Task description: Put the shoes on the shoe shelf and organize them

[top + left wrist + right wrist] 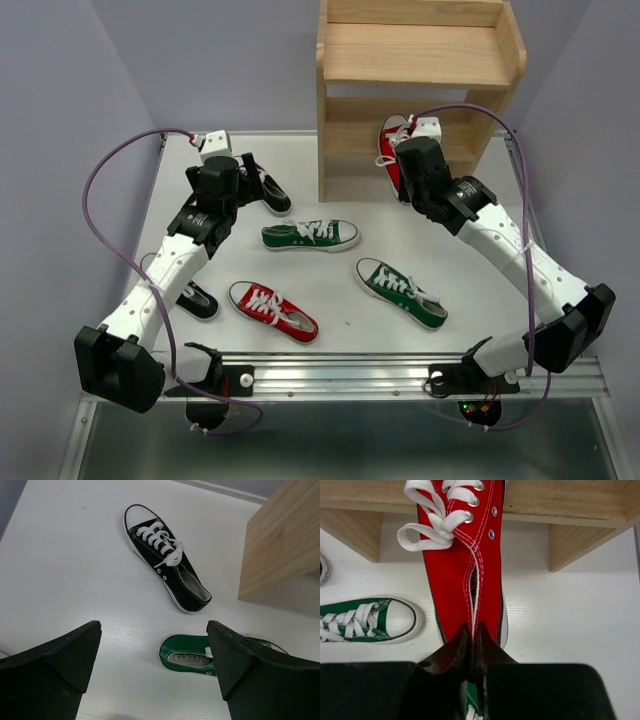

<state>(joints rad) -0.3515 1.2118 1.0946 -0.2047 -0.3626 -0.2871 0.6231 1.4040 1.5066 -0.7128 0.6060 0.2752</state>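
Red shoe [460,575] is pinched at the heel by the right claw [472,630], fingers pressed together on the canvas. Its toe points into the wooden shelf [420,55] at the front edge of the lower tier; cannot tell if it rests on the board. Left claw [152,630] is spread wide, holds nothing and hovers over the white worktop [340,280], just short of the far black shoe [167,565], which lies on its sole left of the shelf.

On the worktop:
- Middle green shoe [310,234] lies toe to the right, its heel showing between the left fingers in the left wrist view.
- Right green shoe [400,292] lies angled, nearer the arms.
- Loose red shoe [272,310] lies near the front edge.
- Near black shoe [195,298] is partly hidden under the left arm.
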